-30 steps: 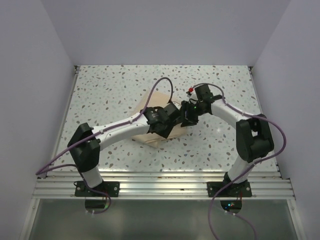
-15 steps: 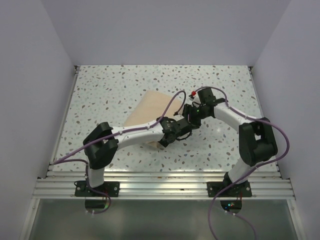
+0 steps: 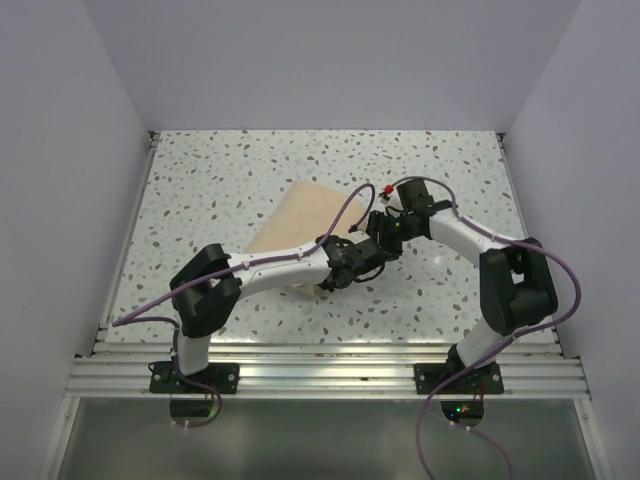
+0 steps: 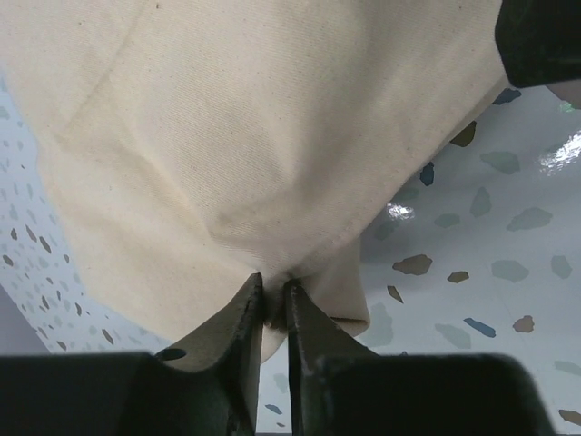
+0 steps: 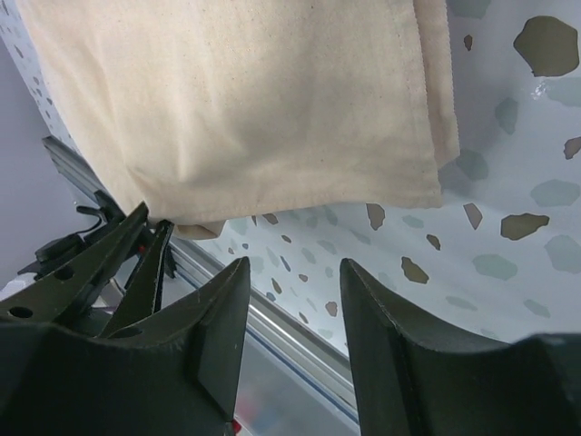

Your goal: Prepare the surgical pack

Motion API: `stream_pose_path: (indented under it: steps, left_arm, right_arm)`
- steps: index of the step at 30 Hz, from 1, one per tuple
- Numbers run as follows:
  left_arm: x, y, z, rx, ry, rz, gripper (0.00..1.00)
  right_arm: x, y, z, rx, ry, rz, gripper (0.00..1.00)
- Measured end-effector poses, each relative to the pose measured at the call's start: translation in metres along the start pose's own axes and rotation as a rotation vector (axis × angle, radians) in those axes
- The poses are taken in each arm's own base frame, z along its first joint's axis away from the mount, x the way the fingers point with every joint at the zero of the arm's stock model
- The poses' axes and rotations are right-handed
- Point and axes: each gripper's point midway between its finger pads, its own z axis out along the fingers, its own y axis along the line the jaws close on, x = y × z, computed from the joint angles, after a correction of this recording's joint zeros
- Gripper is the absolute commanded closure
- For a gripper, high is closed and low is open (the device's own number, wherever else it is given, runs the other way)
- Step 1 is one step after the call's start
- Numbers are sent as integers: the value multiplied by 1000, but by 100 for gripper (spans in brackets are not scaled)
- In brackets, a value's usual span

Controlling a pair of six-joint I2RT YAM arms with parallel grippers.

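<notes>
Presently found the cloth (image 3: 295, 222) lying about mid-worktop (image 3: 210, 180), folded over on itself into a flattish wedge rather than spread out square. Confirmed in the right wrist view: doubled layers, with a stitched hem along the outer edge.

Noted the left pincer (image 4: 274, 291) clamped tight on a pinch of fabric at the near corner of the cloth, with the weave puckered between the two fingers. Noted the right pincer (image 5: 292, 272) spread wide and gripping nothing, poised just beside that same corner over bare speckled worktop.

Progress, as a judgement only:
- Took at least one fold as made, going by the doubled layers.
- Did not rate the bundle as compact yet: outline loose, one corner held up in the left pincer and not laid down.
- Reckoned the remainder to be bringing that corner over, folding in the other sides and tucking the end.

Containers:
- Looked for the steel tray and its contents in all three views and saw none.
- Could not tell whether the tray sat beneath the folds; cloth opaque, and much of its middle hidden by both arms in the top view.
- Could not check what, if anything, lay inside the wrap.
</notes>
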Motion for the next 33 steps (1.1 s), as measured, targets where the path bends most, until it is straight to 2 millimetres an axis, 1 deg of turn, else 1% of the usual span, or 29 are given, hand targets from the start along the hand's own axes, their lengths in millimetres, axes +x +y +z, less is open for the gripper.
stream_pose_path:
  steps: [1,3,5,7,8,9,11,14,17,20,24,26,31,33]
  left_arm:
    - [0,1,0,-3,-1,1,92]
    - [0,1,0,-7,-2,3,100]
    - [-1,2,-1,-10,-4,3,100]
    - [-3,4,-2,-19,-8,-2,100]
    - [-4,5,-3,-20,-10,-4,100]
    - [-4,6,-4,-22,-12,-6,100]
    - [-6,7,-5,-25,-17,-10,100]
    - [-8,12,-10,-29,-30,-19,100]
    - [-12,17,-17,-28,-53,-36,100]
    - [-17,23,-26,-26,-81,-61,100]
    - [-23,31,-35,-25,-114,-90,100]
    - [-24,34,-38,-25,-125,-98,100]
    - [-25,39,-38,-35,-125,-98,100]
    - [-25,40,-37,-36,-123,-99,100]
  right_arm:
    - [0,1,0,-8,0,4,55]
    - [-1,4,1,-21,-3,10,57]
    - [-2,9,2,-48,-3,18,59]
    - [-4,15,3,-80,-5,31,63]
    - [-6,19,5,-100,-7,39,69]
    - [-9,23,8,-123,-9,51,73]
    - [-10,29,13,-149,-2,61,77]
    - [-10,39,24,-189,15,87,81]
    - [-11,47,30,-219,25,106,85]
    - [-11,53,35,-235,26,113,87]
    - [-14,64,43,-265,15,118,96]
    - [-18,73,49,-296,0,126,100]
    - [-27,96,64,-390,-27,188,100]
    - [-29,101,67,-395,-28,203,100]
